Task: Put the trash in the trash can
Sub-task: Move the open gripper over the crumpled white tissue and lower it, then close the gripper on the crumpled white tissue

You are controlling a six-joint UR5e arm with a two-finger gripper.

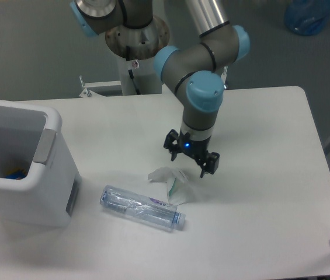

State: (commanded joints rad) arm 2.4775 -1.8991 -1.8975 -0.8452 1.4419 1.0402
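Neither piece of trash is in the trash can yet, so the task looks barely started. The paper wrapper, crumpled white with green marks, lies on the table near its middle. The plastic bottle, clear and crushed, lies on its side just in front of the wrapper, touching or nearly touching it, cap end pointing right. The trash can stands at the left edge of the table, open at the top, with something blue and yellowish at the bottom, too hidden to name.

The gripper hangs just above and right of the wrapper, fingers spread apart, holding nothing. It points down; the tips do not touch the wrapper.

Left to do, as judged: grasp the wrapper, carry it left, drop it in, then the same for the bottle.

Room: bare table lies between the trash and the can, so the path left looks free. The can's near wall is tall, so a lift is likely needed to clear the rim. The bottle sits close to the wrapper, so a low grasp could nudge it. The right half and front edge of the table have space; the bottle is nearer the front edge but not at it.
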